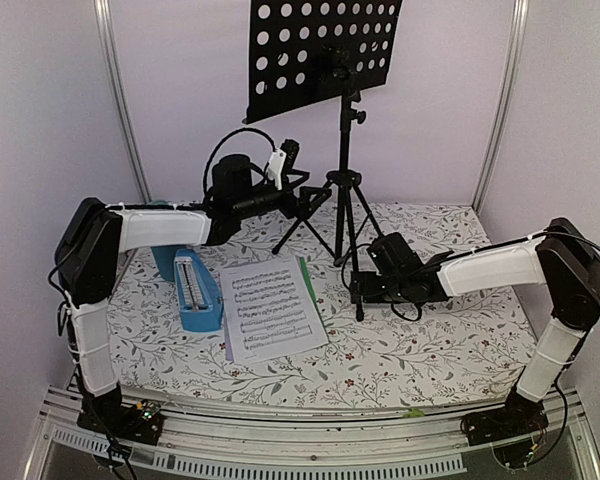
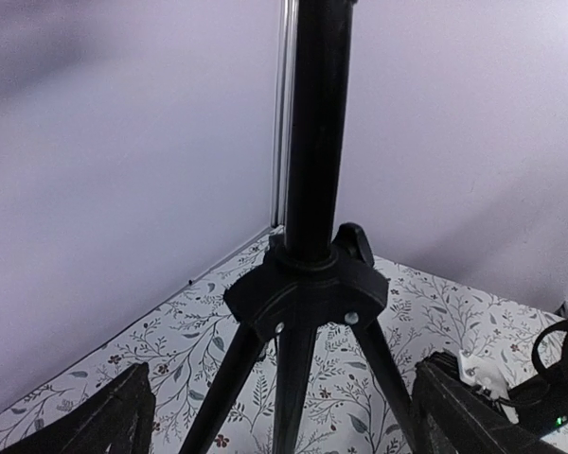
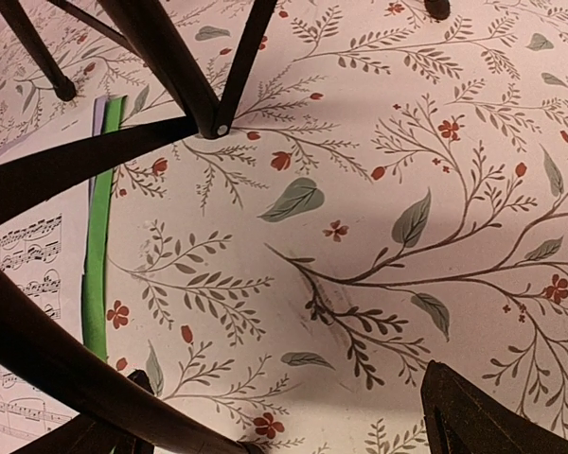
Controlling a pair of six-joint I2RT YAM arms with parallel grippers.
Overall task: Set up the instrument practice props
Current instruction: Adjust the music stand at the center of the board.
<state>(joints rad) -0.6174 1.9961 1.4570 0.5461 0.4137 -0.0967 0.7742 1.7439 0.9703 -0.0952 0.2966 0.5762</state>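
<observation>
Top external view is showing the stand [image 1: 342, 150] standing upright at the back of the counter [image 1: 430, 350], its tripod spread and its desk [image 1: 320, 50] facing the back wall, bare of paper. The pages [image 1: 270, 310] are lying flat in front of it, with the metronome [image 1: 195, 290] just beside them on the left and the cup [image 1: 163, 262] behind that.

I am reaching in from both sides, I judge to steady or shift the stand. My left fingers [image 2: 114, 416] are gaping wide and gripping nothing. They are facing the hub [image 2: 308, 293] where the legs meet the pole, the stiffest place to take hold. My right fingers [image 3: 492, 416] are also spread wide and empty, hanging low over the counter by the front leg [image 3: 76, 359], which is crossing close to one of them (whether it is touching, I cannot tell). Working low there would let me pin the foot so the tall stand does not tip.

Loading the pages onto the desk is not yet done.
</observation>
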